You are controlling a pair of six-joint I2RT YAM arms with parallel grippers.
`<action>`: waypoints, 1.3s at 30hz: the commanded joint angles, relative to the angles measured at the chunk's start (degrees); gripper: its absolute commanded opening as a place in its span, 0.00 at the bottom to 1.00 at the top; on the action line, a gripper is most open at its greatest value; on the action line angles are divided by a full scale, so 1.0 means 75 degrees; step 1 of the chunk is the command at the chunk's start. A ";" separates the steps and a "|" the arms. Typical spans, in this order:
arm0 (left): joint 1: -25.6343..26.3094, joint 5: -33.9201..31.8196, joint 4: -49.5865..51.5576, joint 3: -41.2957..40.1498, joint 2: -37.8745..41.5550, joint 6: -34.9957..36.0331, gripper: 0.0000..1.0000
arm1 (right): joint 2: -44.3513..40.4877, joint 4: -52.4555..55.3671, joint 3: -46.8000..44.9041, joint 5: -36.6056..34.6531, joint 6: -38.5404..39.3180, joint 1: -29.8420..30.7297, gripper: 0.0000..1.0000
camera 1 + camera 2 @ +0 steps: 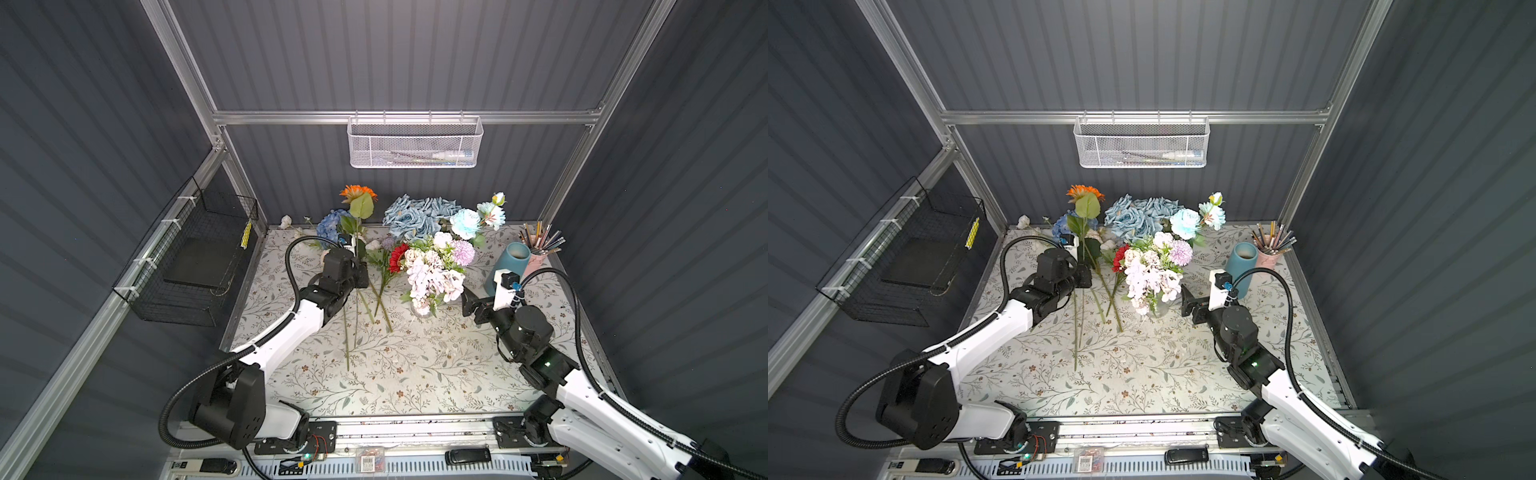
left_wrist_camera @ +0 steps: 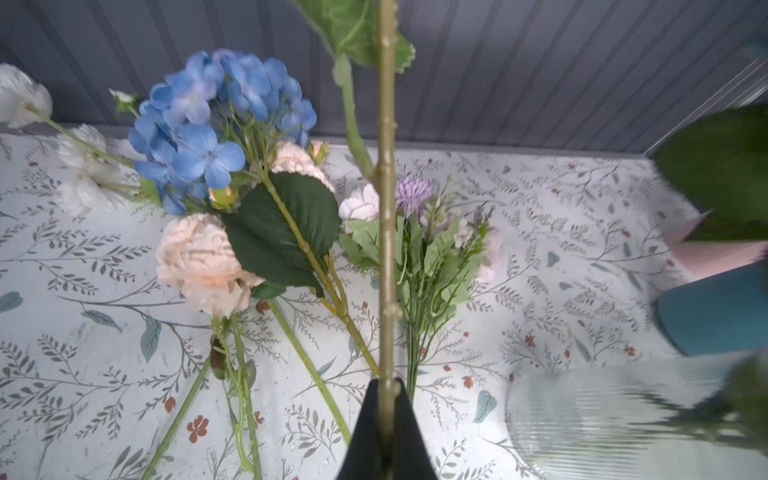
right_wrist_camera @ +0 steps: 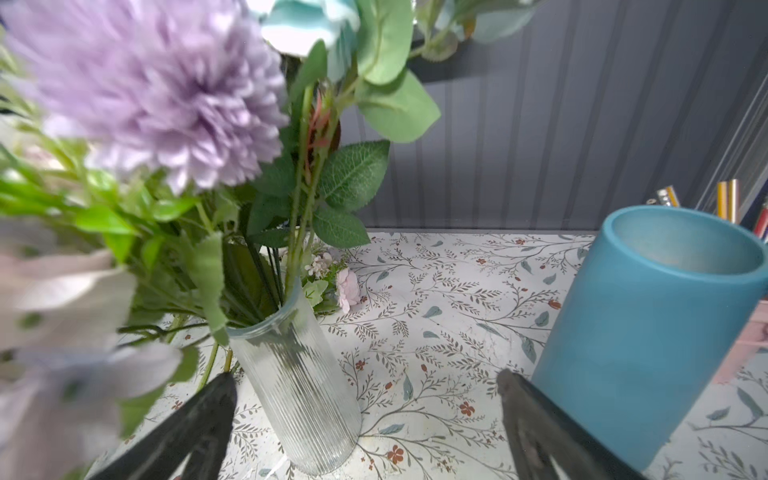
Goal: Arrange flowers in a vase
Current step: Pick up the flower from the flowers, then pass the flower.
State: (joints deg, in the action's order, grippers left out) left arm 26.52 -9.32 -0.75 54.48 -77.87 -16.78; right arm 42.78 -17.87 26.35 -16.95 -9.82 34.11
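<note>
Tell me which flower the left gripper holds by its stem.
The orange flower: the left gripper is shut on its long stem and its bloom is raised; the other loose flowers lie on the table.

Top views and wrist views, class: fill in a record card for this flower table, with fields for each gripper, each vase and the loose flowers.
Left gripper: shut on the stem of the orange flower
Right gripper: open, empty, facing the glass vase, not touching it
Glass vase contents: a mixed bunch, lilac and pale pink
Blue vase: upright, nothing visible inside
Not in a vase: blue hydrangea, peach bloom, red flower, dusty-blue roses
</note>
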 commanded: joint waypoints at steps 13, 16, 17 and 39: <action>-0.0033 0.3152 -0.2787 -0.0704 0.2344 0.0056 0.00 | 0.0061 0.1651 0.2615 0.2328 0.0323 0.0220 0.92; -0.0032 0.3699 -0.3121 -0.0586 0.2466 -0.0161 0.00 | 0.0623 0.1605 0.3023 0.2636 0.0366 0.0637 0.89; -0.0033 0.4138 -0.3245 -0.0523 0.2464 -0.0238 0.00 | 0.0806 0.1588 0.3162 0.2680 0.0458 0.0828 0.88; 0.0532 0.6290 -0.7762 -0.0775 0.1339 -0.2831 0.00 | 0.3246 0.0309 0.4315 0.3948 0.0481 0.2177 0.71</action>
State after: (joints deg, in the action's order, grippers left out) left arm 29.76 35.42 -53.08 49.43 -66.67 -34.39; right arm 66.87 -11.92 57.93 11.09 -6.04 50.30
